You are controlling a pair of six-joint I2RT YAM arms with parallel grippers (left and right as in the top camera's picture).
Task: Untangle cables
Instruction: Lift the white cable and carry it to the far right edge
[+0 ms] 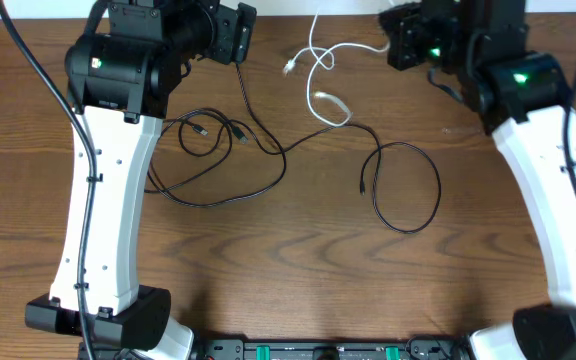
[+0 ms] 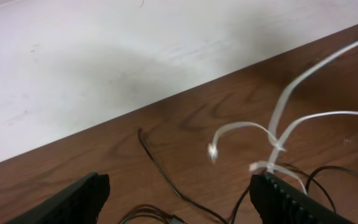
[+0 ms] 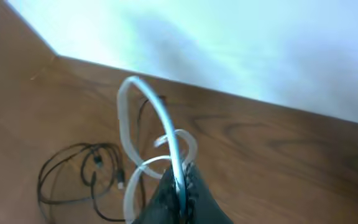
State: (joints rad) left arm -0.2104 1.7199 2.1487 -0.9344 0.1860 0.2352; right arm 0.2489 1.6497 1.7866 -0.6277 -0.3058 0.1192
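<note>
White cable [image 3: 166, 134]: looped near the far edge of the bench [image 1: 298, 280], one stretch clamped in my right claw [image 3: 182, 190].
Black cable [image 1: 268, 165]: sprawled mid-bench, its loops crossing.
Left claw [image 2: 180, 196]: fingers apart, holding nothing.
Doing it well: draw white slowly rightward, lifting its plug clear of black.

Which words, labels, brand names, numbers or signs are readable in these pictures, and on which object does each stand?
None is readable.
The left arm and right arm show only green lights, no lettering.
The white cable, black cable and wooden table bear no print.
</note>
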